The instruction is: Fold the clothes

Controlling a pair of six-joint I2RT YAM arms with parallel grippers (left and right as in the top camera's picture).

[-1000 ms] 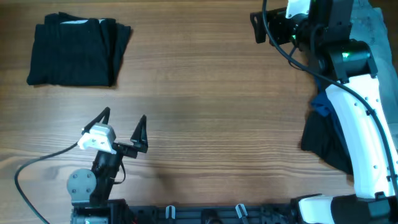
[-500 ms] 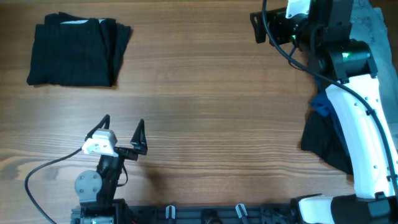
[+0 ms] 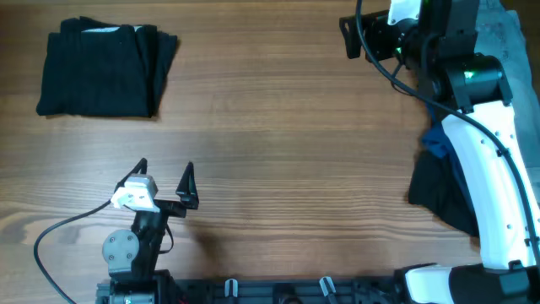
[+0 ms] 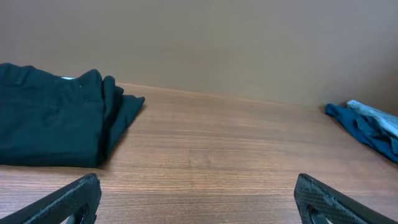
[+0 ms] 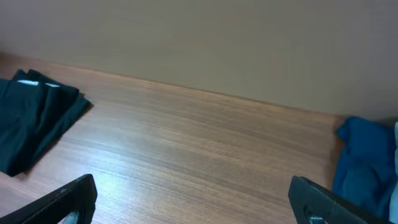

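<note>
1 folded black garment (image 3: 101, 69): far-left of table (image 3: 278, 127).
Unfolded pile (image 3: 432, 190): right edge, blue and dark pieces, perhaps 3, partly behind the right arm (image 3: 485, 160). Soft, limp, light; pinch a corner or hem.
Left gripper (image 3: 166, 165), right gripper (image 3: 348, 37): both wide, empty.

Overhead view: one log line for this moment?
black garment: folded, far left | left tool: open, empty | right tool: open, empty | loose clothes: unfolded, right edge
</note>
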